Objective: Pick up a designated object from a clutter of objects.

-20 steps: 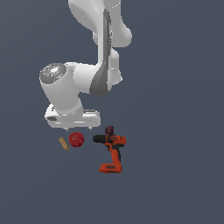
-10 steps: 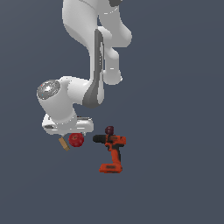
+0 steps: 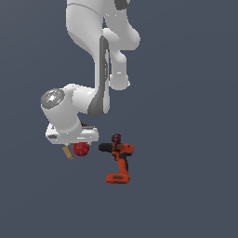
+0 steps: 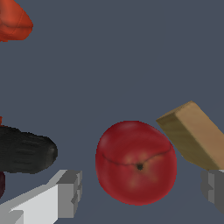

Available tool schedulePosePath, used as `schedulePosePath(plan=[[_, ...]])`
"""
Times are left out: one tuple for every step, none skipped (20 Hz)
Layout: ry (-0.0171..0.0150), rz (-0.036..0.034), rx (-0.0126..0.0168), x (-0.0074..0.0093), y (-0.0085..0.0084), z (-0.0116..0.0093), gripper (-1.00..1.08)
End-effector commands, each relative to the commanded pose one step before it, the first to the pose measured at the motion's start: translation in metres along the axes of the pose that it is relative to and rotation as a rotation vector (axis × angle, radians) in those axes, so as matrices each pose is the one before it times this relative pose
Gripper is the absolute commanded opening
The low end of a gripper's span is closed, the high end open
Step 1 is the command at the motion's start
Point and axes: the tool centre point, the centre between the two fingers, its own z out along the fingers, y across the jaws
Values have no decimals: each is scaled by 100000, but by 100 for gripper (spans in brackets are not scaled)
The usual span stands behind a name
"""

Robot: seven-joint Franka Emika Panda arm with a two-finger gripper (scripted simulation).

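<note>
2 pincer fingers (image 4: 65, 192) wide apart, either side of the red ball (image 4: 136, 162) — tan block (image 4: 194, 135) just beside it.

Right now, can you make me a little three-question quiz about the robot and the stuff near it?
1. True or false: the robot's hand is open, with one finger on each side of the small round glossy red apple-like ball.
2. In the wrist view, what lies close beside the ball?
A. the tan wooden block
B. a blue cup
C. a green plate
3. Fill in: in the exterior view, the orange-and-black power drill lies on the ball's ____ side.

Key:
1. true
2. A
3. right
</note>
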Motion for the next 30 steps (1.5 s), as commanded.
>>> schedulePosePath(plan=[[-102,-27,34,-69,-5,1059,100],[28,-38,-14,-14,-9,556,100],[0,0,0,-21,15,603,100],[27,-38,-14,-9,-8,512,100],[0,0,0,-8,15,454,100],[0,0,0,2,16,376,100],[24,-41,-10,20,-6,282,100],[0,0,0,22,19,218,100],[0,0,0,28,18,141,100],[18,-45,-3,35,-11,63,100],[0,0,0,11,6,22,100],[0,0,0,0,0,0,-100],[0,0,0,0,0,0,-100],[0,0,0,0,0,0,-100],[0,0,0,0,0,0,-100],[0,0,0,0,0,0,-100],[0,0,0,0,0,0,-100],[0,0,0,0,0,0,-100],[0,0,0,0,0,0,-100],[0,0,0,0,0,0,-100],[0,0,0,0,0,0,-100],[592,262,-310,110,260,-475,-100],[0,0,0,3,-15,-28,-100],[0,0,0,10,-46,-84,-100],[0,0,0,17,-78,-141,-100],[0,0,0,24,-109,-197,-100],[0,0,0,31,-140,-255,-100],[0,0,0,38,-172,-313,-100],[0,0,0,45,-204,-372,-100],[-42,-5,24,56,-238,-403,-100]])
